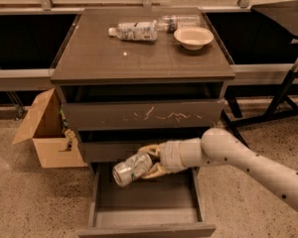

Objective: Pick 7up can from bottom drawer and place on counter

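The 7up can (130, 168) is a silvery, slightly dented can, lying tilted with its top toward the lower left. My gripper (148, 161) is shut on it, one pale finger above and one below. It holds the can over the left part of the open bottom drawer (144, 213), just in front of the middle drawer's front. The counter (139, 48) is the dark glossy cabinet top, well above the gripper. My white arm comes in from the right.
Two clear plastic bottles (134, 30) and a beige bowl (193, 37) lie at the back of the counter. An open cardboard box (47, 132) stands on the floor left of the cabinet. A black stand (283, 95) is at the right.
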Action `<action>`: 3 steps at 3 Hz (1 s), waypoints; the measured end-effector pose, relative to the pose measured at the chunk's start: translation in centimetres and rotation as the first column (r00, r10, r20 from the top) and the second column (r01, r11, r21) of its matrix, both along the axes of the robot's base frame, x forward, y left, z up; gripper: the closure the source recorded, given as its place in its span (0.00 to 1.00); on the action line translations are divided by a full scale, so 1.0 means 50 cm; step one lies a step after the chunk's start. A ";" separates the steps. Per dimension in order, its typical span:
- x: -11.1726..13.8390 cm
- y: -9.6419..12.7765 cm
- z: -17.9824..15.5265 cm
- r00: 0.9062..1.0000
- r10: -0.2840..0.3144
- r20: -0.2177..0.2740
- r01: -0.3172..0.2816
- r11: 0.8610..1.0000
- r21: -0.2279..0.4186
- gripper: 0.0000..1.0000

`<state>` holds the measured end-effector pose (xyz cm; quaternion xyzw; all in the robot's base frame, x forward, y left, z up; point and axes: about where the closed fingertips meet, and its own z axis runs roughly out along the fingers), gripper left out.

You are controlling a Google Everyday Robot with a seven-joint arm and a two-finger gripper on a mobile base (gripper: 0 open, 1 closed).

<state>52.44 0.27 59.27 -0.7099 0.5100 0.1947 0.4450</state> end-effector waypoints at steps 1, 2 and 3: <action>-0.002 -0.026 0.113 0.999 -0.009 0.037 0.008 1.000 0.012 1.00; -0.001 -0.026 0.114 0.999 -0.009 0.037 0.009 1.000 0.012 1.00; 0.055 -0.027 0.184 0.998 -0.049 0.043 0.048 0.999 0.020 1.00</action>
